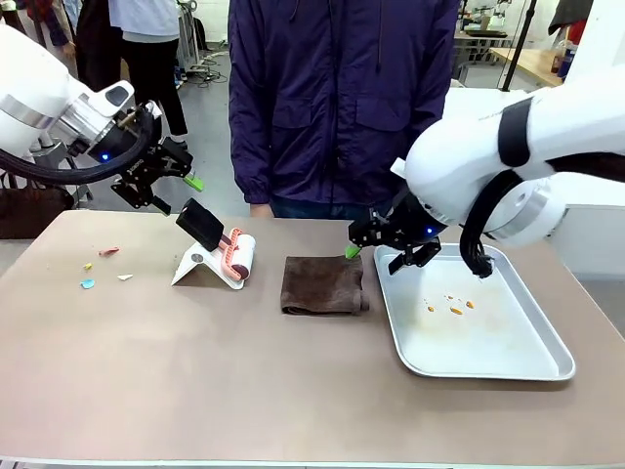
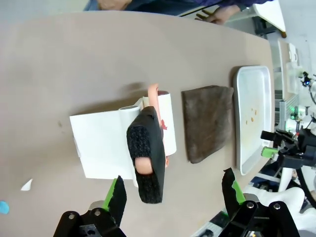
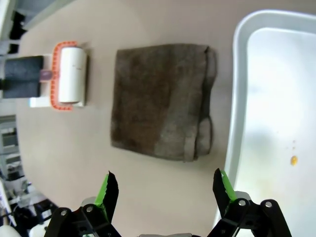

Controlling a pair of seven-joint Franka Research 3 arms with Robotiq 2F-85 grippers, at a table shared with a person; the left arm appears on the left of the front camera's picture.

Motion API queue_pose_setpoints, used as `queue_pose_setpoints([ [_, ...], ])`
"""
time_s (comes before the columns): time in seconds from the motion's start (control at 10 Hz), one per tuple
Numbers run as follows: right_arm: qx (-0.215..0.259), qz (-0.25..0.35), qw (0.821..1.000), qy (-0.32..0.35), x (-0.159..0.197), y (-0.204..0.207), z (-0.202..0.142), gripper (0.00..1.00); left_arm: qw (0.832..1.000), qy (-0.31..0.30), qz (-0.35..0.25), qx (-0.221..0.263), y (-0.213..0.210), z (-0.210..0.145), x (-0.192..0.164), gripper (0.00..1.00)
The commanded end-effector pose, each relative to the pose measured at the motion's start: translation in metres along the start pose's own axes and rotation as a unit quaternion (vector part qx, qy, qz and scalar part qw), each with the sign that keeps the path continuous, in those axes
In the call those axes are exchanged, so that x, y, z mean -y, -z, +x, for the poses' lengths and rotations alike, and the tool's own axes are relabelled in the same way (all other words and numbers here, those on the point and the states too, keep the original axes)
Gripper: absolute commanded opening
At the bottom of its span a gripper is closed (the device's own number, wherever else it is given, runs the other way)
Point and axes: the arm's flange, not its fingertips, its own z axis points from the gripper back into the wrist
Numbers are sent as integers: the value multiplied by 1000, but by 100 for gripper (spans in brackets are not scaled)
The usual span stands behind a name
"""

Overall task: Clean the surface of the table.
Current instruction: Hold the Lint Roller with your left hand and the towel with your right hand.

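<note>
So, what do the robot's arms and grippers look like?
The left arm and right arm are glossy white with rounded joints and looping black cables. The left gripper and right gripper are black, two-fingered, with green pads.

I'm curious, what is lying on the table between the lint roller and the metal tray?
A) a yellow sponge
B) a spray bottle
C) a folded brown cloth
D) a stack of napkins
C: a folded brown cloth lies flat on the table, with the lint roller on one side of it and the metal tray on the other.
</note>
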Motion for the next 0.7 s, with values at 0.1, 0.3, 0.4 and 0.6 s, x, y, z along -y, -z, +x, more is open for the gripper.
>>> queue_pose_setpoints([
  [0.1, 3, -41, 999, -8, -18, 9, 30, 100, 998, -51, 7, -27, 1, 26, -2, 100],
  [0.3, -5, -52, 999, -4, -20, 23, 44, 100, 997, -66, 12, -48, 12, 34, -5, 100],
  [0.4, -9, -56, 998, -2, -23, 31, 50, 100, 995, -80, 25, -52, 13, 37, -14, 100],
  [0.6, -15, -60, 998, 11, -28, 43, 59, 100, 993, -82, 34, -76, 22, 35, -20, 100],
])
